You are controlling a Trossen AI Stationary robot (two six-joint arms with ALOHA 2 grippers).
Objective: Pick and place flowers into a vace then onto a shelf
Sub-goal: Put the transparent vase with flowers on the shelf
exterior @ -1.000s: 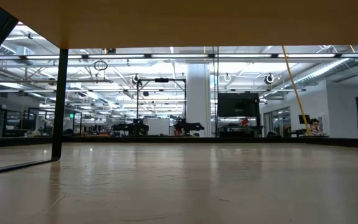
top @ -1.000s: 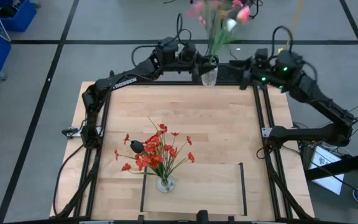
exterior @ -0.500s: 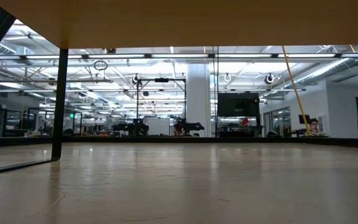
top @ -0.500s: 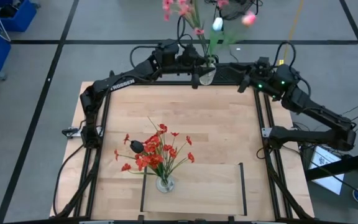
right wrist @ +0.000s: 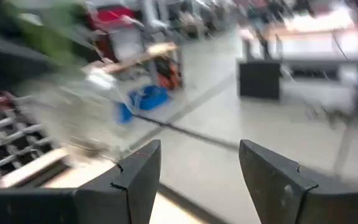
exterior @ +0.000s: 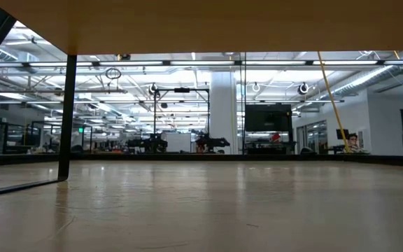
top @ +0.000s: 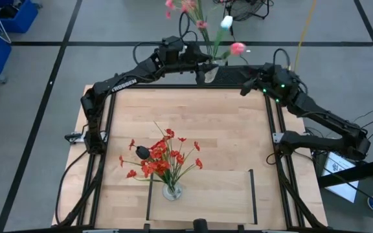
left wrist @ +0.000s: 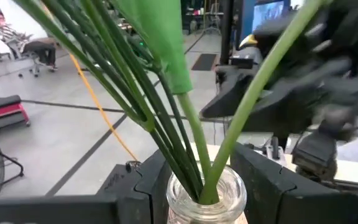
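Flowers [top: 203,26] (pink sprays, white and pink tulip buds) sit in glass vase [left wrist: 207,198], left gripper [top: 203,65] pinching vase at table's far edge. Right gripper [top: 246,84] just beside, fingers spread, holding nothing. Red-flower vase [top: 171,191] stands on shelf [top: 225,197] near front.

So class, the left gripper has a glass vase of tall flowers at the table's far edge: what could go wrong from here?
1. The left gripper holds the vase by its neck only; smooth glass may slip.
2. The flowers lean far out, so the load may tip in transit.
3. The red bouquet already stands on the shelf; the incoming stems may snag it.
4. The right gripper, open, sits close by and may get bumped.
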